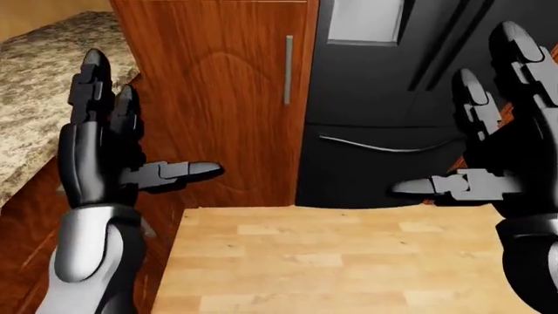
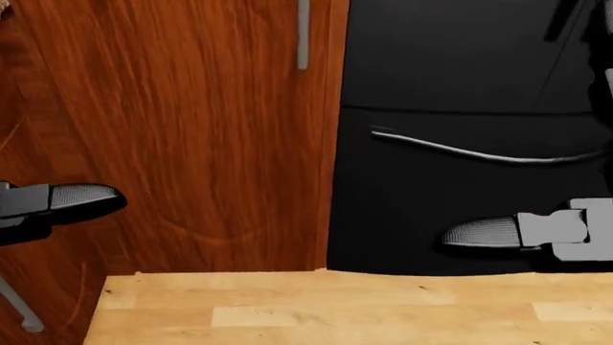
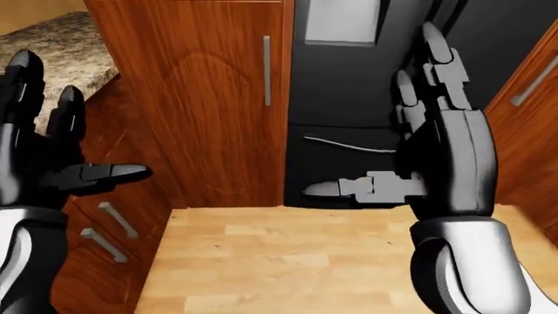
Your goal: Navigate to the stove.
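Observation:
No stove shows in any view. My left hand [image 1: 144,124] is raised at the left of the left-eye view, its fingers upright and spread and its thumb pointing right. It is open and empty. My right hand [image 3: 384,118] is raised at the right, its fingers upright and its thumb pointing left. It is also open and empty. Straight ahead stand a tall reddish wooden cabinet [image 1: 218,98] and a black refrigerator [image 1: 384,98].
A granite counter [image 1: 44,85] runs along the left, with wooden drawers [image 3: 109,229] beneath it. The cabinet door has a vertical metal handle [image 1: 287,69]. The refrigerator has a grey panel [image 1: 366,19] up high. Another wooden cabinet [image 3: 532,118] stands at the right. A light wood floor [image 1: 331,261] lies below.

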Available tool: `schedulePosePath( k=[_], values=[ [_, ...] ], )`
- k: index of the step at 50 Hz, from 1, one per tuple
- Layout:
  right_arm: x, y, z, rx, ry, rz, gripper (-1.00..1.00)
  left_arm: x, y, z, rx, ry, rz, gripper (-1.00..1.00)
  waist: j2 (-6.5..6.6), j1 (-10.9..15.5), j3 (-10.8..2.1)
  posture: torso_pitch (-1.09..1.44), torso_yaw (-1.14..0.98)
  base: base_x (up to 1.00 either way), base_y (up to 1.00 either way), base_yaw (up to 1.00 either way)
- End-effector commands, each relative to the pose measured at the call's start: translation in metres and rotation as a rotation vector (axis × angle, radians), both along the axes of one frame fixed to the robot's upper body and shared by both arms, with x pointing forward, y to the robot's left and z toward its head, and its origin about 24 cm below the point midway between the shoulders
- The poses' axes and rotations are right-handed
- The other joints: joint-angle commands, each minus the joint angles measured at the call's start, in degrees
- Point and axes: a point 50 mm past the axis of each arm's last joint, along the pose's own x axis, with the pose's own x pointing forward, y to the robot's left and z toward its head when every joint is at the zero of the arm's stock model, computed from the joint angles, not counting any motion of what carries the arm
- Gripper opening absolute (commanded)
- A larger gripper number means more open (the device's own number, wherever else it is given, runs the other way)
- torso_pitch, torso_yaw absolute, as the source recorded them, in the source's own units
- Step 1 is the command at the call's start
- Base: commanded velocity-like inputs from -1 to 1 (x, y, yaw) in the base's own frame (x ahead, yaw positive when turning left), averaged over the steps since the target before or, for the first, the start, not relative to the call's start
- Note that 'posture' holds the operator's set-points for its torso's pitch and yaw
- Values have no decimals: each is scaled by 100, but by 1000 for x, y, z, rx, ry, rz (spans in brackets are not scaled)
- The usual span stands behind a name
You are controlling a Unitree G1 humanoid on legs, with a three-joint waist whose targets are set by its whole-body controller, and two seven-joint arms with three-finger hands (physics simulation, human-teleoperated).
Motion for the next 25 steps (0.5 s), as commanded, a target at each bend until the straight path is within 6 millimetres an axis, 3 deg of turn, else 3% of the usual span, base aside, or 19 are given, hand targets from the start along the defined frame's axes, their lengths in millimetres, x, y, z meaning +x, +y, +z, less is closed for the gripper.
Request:
schedulePosePath(
  k=[1, 6, 7, 11, 19, 20, 25],
  values=[
    [-3, 1, 5, 23, -33, -2, 100, -2, -3, 7, 8, -61, -16, 100, -4, 6, -50, 0, 0, 0, 0, 0],
    [-4, 3, 5, 35, -49, 21, 100, -6, -5, 11, 28, -87, -16, 100, -65, 2, -28, 0, 0, 0, 0, 0],
    [-7, 2, 13, 63, -103, 21, 100, -8, -7, 13, 8, -75, -35, 100, -68, 0, -24, 0, 0, 0, 0, 0],
    [-4, 4, 6, 47, -54, 24, 100, -4, -7, 6, 32, -60, -32, 100, -78, -4, 4, 0, 0, 0, 0, 0],
    [-4, 5, 5, 47, -45, 31, 100, -4, -8, 6, 36, -55, -39, 100, -79, 5, -34, 0, 0, 0, 0, 0],
    [-4, 5, 5, 47, -43, 32, 100, -4, -8, 5, 35, -53, -37, 100, -49, -31, -146, 0, 0, 0, 0, -5],
    [-4, 4, 2, 55, -37, 26, 100, -6, -8, 7, 23, -57, -39, 100, -45, -82, -87, 0, 0, 0, 0, -19]
  ],
)
